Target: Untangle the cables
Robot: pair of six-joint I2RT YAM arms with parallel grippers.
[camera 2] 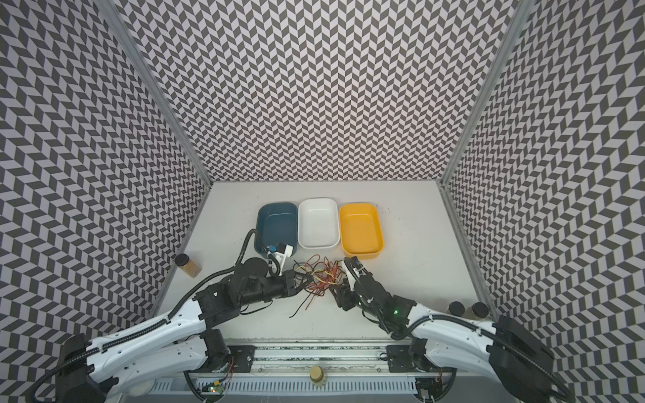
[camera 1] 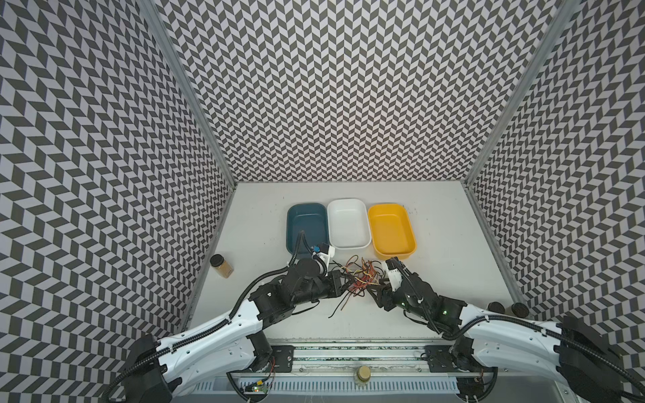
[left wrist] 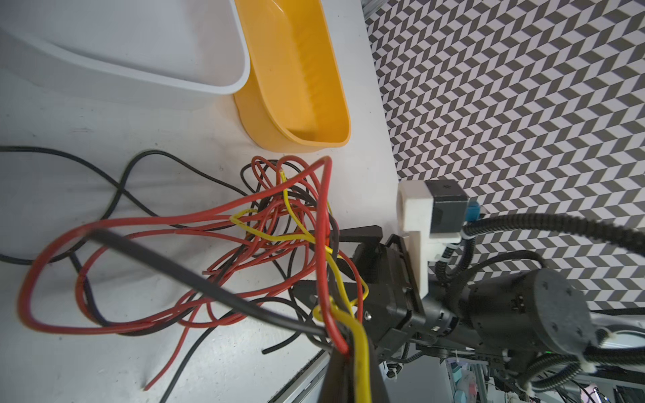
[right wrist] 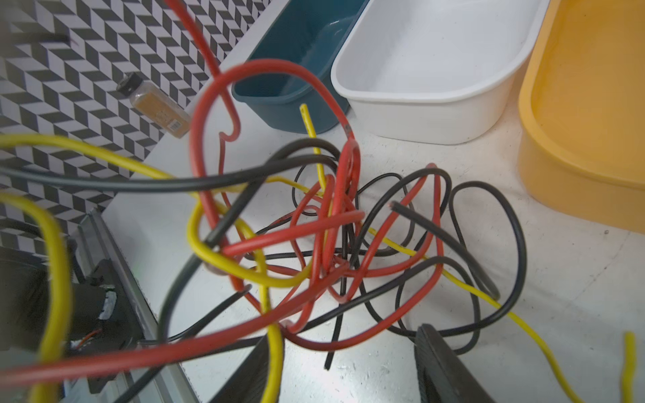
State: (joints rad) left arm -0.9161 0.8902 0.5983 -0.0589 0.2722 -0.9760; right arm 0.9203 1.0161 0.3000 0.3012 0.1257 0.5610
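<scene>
Where the left claw (left wrist: 352, 370) pinches together, red, yellow and black strands of the cables (left wrist: 272, 237) run straight out from between its dark fingers, so it is clamped on them. Facing it, the right claw (right wrist: 349, 370) stands apart. Its two black fingers (right wrist: 443, 363) have ribbed pads, and a yellow strand and a red one cross the gap; whether they touch a pad I cannot tell. Both arms reach in from the near corners, forearms low over the white table (camera 1: 436, 244) and angled toward each other.

Between the two claws the cables form one loose heap of thin, glossy, round wire in three colours. They are too knotted to count strand by strand, and a few black and red ends trail toward the near edge. Behind the heap sit three smooth plastic trays with rounded corners, side by side: a blue tray (camera 1: 305, 219), a white tray (camera 1: 349, 223) and a yellow tray (camera 1: 391, 226). One brown-filled jar (camera 1: 221, 266) with a black lid rests by the left wall.
</scene>
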